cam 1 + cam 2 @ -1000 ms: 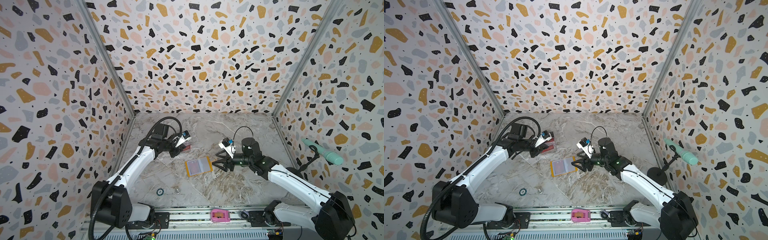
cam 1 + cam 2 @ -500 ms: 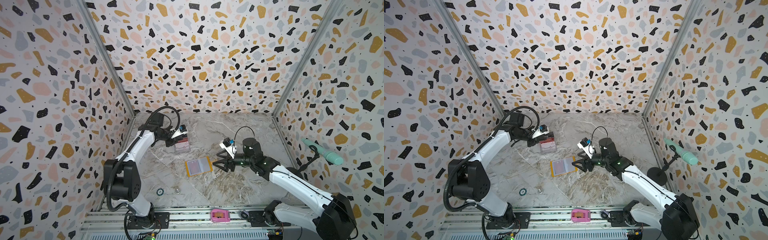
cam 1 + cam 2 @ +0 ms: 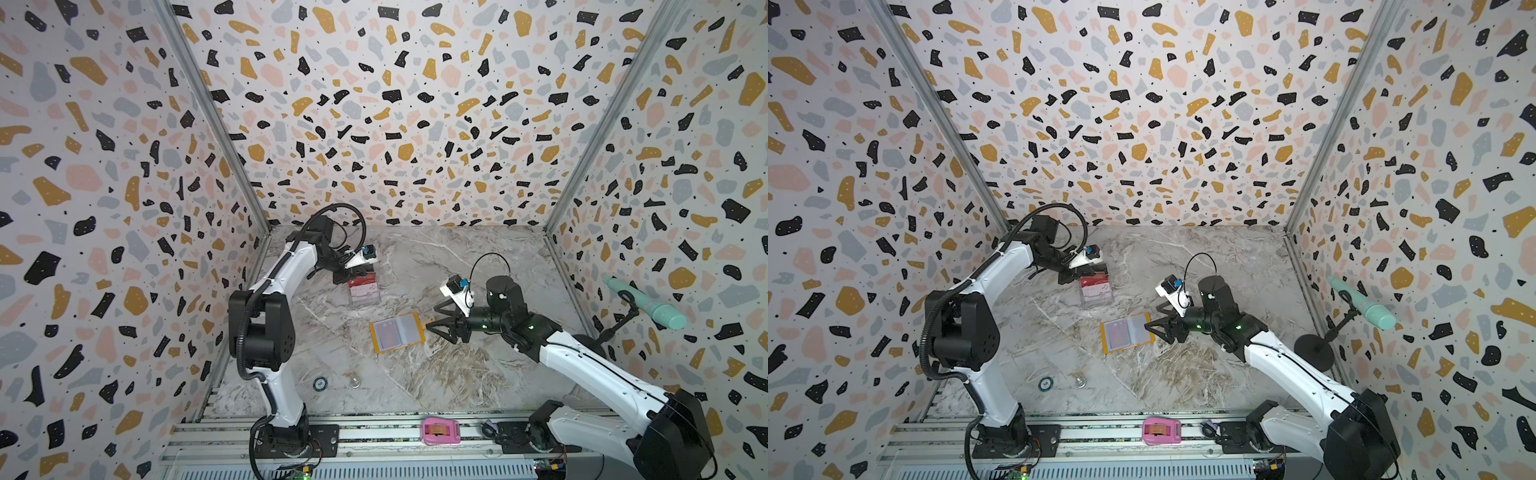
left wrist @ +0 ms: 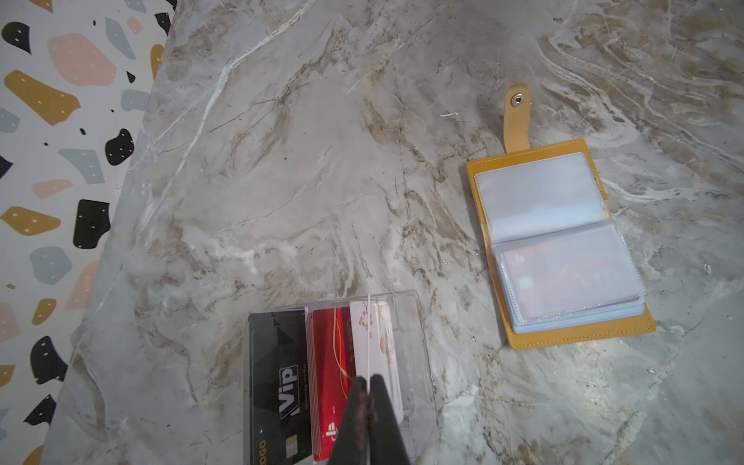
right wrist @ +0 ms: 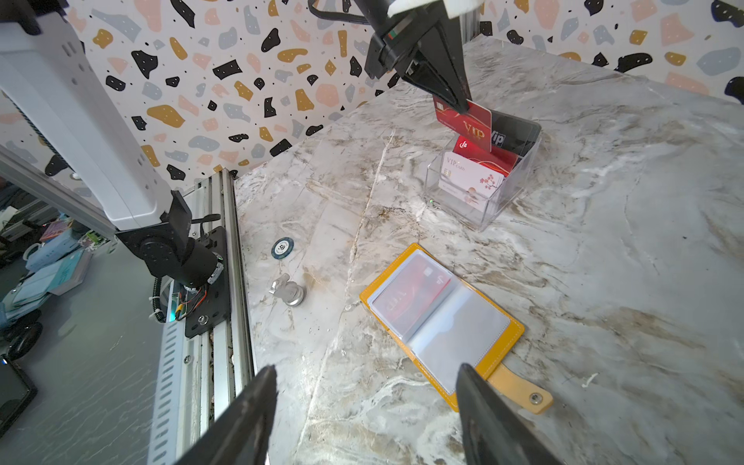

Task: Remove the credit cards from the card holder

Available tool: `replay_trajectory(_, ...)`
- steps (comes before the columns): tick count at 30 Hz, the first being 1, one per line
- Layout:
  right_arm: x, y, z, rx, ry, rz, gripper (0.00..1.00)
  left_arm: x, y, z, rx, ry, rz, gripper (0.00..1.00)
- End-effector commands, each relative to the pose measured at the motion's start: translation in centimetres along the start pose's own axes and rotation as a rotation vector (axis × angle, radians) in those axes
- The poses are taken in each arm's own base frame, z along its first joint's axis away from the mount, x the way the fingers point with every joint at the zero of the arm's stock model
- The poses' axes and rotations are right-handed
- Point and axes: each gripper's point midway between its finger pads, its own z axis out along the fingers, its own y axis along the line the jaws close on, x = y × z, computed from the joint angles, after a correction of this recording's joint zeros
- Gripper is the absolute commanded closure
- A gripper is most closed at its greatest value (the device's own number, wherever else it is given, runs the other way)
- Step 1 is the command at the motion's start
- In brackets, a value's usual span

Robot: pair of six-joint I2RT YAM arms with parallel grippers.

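The card holder (image 4: 557, 241) has a matt, leather-like mustard cover with stitched edges. Its sleeves (image 5: 463, 334) are clear, slightly hazy plastic, and the snap (image 4: 517, 98) is shiny metal. The dark red card (image 5: 473, 125) is glossy plastic (gold lettering included). The stand (image 5: 483, 209) is clear, glassy acrylic. The tabletop (image 4: 322, 181) looks smooth and marble-patterned.

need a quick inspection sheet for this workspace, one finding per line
surface: marble-look table, no spills seen
job's things: card holder lies open, red card in one sleeve; dark red card held over clear stand
clutter: poker chip, small metal piece, pink tape dispenser on front rail
grippers: left gripper jaws shut on dark red card; right gripper jaws open near holder's snap tab
cables: black conduit on left arm, thin loops at both wrists, clear of cards
surroundings: terrazzo walls; teal object on stand at right
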Motion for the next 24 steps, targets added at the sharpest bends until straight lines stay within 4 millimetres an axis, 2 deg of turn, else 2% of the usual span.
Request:
replay_trajectory(1, -0.2, 0.0, -0.3, 0.010, -0.008, -0.004, 0.29, 0.1, 0.9, 0.4, -0.039, -0.026, -0.028, 1.00)
replay_trajectory(7, 0.0, 0.0, -0.3, 0.009, -0.005, -0.002, 0.29, 0.5, 2.0, 1.2, -0.080, -0.039, -0.065, 1.00)
replay_trajectory(24, 0.1, 0.1, -0.8, 0.023, -0.020, -0.003, 0.29, 2.9, 2.4, 3.5, -0.074, -0.025, -0.145, 1.00)
